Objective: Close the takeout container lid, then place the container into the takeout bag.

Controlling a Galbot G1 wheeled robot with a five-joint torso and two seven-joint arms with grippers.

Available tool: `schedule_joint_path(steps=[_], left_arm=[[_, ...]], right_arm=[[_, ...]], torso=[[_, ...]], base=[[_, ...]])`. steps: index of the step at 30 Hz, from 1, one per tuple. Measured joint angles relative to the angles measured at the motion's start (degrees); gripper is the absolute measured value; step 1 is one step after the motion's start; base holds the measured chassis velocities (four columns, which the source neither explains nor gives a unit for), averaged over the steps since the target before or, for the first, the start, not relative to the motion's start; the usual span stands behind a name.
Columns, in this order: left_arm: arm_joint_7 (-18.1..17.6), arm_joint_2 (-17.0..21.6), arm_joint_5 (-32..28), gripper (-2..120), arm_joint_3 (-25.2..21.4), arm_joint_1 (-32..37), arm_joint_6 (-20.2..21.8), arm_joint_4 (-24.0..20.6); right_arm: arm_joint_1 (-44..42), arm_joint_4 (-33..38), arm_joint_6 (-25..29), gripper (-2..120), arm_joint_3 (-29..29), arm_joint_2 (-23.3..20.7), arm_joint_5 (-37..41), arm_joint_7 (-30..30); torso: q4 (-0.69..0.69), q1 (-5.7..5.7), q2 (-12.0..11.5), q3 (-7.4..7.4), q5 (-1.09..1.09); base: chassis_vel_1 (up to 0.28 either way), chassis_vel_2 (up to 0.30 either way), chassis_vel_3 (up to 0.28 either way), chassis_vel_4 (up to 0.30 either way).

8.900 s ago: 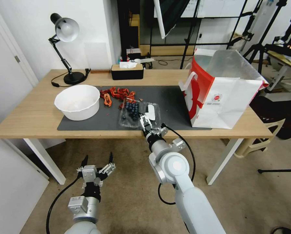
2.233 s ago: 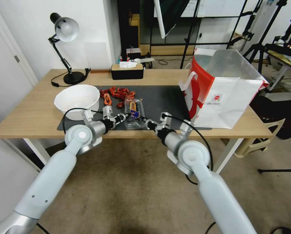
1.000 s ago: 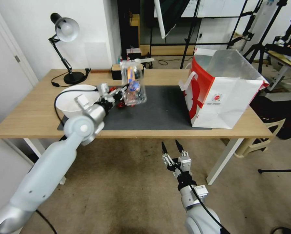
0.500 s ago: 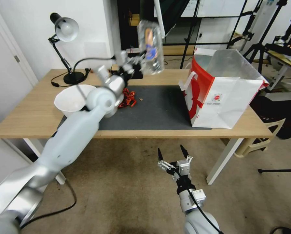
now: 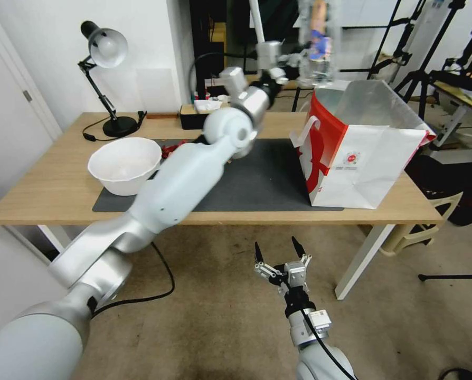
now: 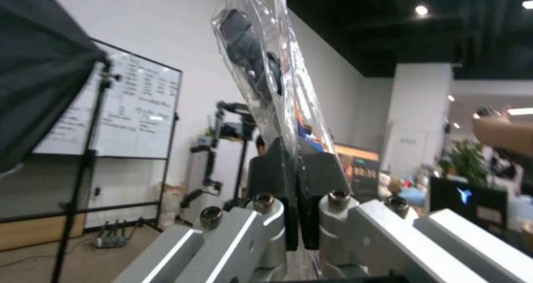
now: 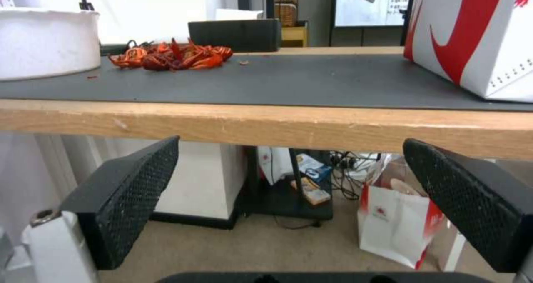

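The left pincer (image 5: 294, 59), clamped on the long side edge of the closed box (image 5: 317, 45) of blueberries, holds it upright, long axis vertical, high above the bench (image 5: 46, 184) beside the bag's (image 5: 370, 158) open mouth, while the right pincer (image 5: 278, 257) hangs wide open below the bench edge.

No legible text; takeout bag (image 5: 362, 158) logo print unreadable.

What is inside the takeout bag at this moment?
The takeout bag stands open, showing bare silvery lining near its top; its bottom is hidden by its front wall. The takeout container hangs above the rim in the left end effector, outside the bag.
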Motion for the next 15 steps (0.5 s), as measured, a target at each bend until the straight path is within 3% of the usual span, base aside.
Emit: schedule_joint_path(steps=[5, 15], left_arm=[[1.4, -1.6, 1.6, 0, 4.0, -0.7, -1.0, 1.6], [2.5, -3.6, 5.0, 0, 6.9, -1.0, -1.9, 3.9]], right_arm=[[0.4, -0.6, 0.0, 100, -0.1, 0.2, 0.2, -0.1], [0.4, -0.8, 0.1, 100, 0.3, -0.3, 0.8, -0.1]], torso=[[0.00, 0.00, 0.0, 0.00, 0.00], [0.00, 0.00, 0.0, 0.00, -0.01]], base=[[0.000, 0.000, 0.000, 0.000], [0.000, 0.000, 0.000, 0.000]])
